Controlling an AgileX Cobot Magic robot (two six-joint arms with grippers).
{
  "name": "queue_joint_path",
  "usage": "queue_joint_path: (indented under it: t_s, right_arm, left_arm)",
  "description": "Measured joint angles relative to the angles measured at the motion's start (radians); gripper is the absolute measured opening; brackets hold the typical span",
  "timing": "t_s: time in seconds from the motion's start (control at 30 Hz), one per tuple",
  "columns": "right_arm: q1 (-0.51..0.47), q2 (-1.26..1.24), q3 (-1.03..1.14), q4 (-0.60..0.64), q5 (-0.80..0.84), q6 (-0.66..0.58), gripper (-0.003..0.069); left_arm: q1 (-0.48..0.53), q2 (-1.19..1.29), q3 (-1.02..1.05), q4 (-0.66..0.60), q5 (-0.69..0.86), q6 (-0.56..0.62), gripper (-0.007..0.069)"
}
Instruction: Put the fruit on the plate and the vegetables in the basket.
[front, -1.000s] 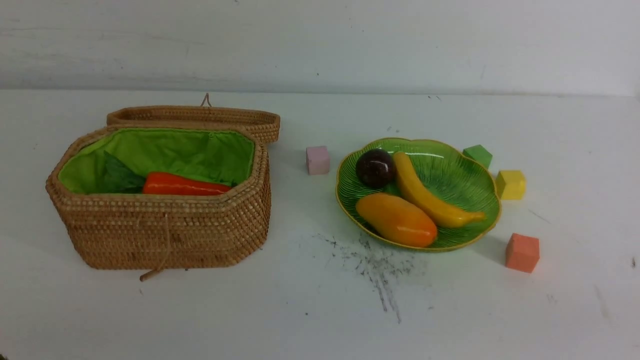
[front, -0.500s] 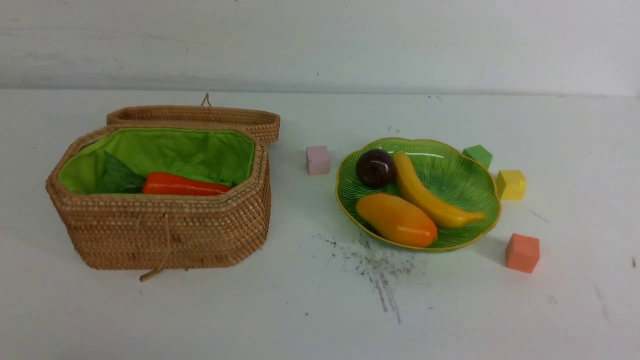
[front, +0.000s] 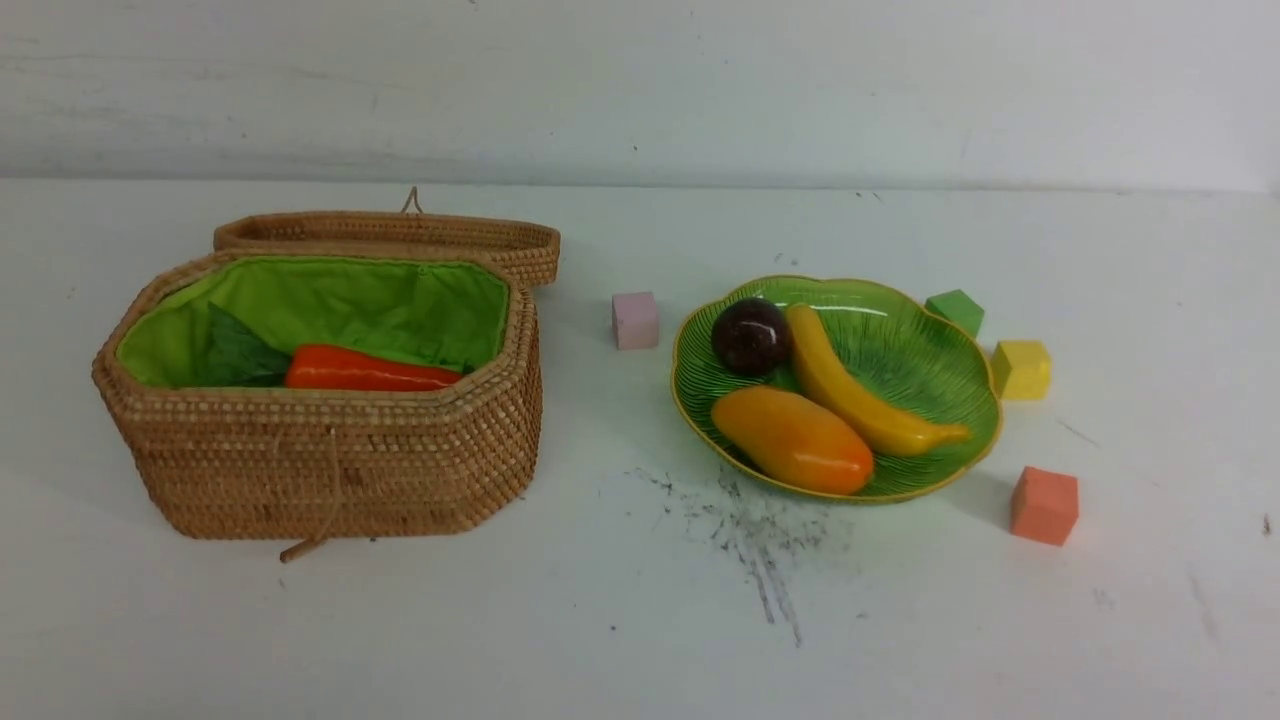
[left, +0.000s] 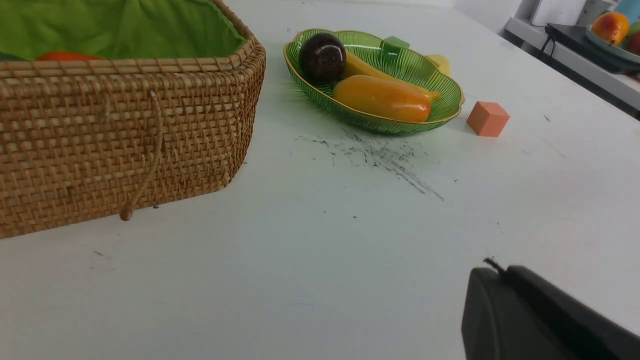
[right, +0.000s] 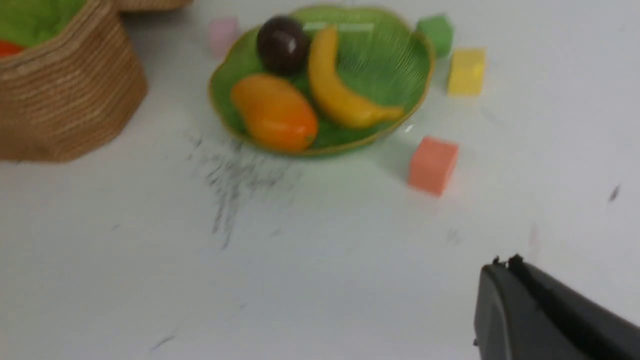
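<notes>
The green plate (front: 930, 360) with the yellow rim holds the dark mangosteen (front: 751, 336), the yellow banana (front: 860, 390) and the orange-yellow mango (front: 793, 440). To its left stands the wicker basket (front: 330, 460), lid open, with the orange carrot (front: 370, 370) and dark green leaves (front: 235, 352) showing over its rim; other vegetables in it are hidden. Neither arm shows in the front view. In the left wrist view my left gripper (left: 500, 272) is shut and empty, high over bare table near the basket (left: 100, 145). My right gripper (right: 505, 265) is shut and empty, well short of the plate (right: 400, 55).
Small cubes lie round the plate: pink (front: 636, 320) between basket and plate, green (front: 955, 310) and yellow (front: 1021, 369) behind it, orange (front: 1044, 505) at its front right. Dark scuff marks (front: 750, 530) streak the white table in front of the plate.
Nothing has moved in the front view; the fruit, the carrot and the cubes lie as before.
</notes>
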Motion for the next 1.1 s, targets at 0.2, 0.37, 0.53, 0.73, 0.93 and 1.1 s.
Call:
queue_joint_path:
  t_s: [0.2,0.37,0.53,0.73,0.93,1.1]
  right_arm:
    - [-0.144,-0.208,0.430,0.028,-0.316,-0.084,-0.0019]
    - [-0.149,-0.220,0.479,0.028,-0.328,-0.072,-0.0019]
    - [-0.150,-0.220,0.479,0.026,-0.325,-0.070,-0.0017]
    - [-0.152,-0.220,0.479,0.026,-0.324,-0.070,-0.0015]
    - [-0.152,-0.220,0.479,0.026,-0.324,-0.070,-0.0010]
    - [-0.152,-0.220,0.479,0.026,-0.324,-0.070,-0.0005]
  left_arm:
    - [0.000,0.000,0.000,0.000,0.000,0.000,-0.0013]
    - [0.000,0.000,0.000,0.000,0.000,0.001,-0.0011]
    - [0.000,0.000,0.000,-0.001,0.000,0.001,-0.0010]
    - [0.000,0.000,0.000,-0.001,0.000,0.001,-0.0010]
    - [0.000,0.000,0.000,-0.001,0.000,0.001,-0.0005]
    - [0.000,0.000,0.000,-0.001,0.000,0.001,-0.0002]
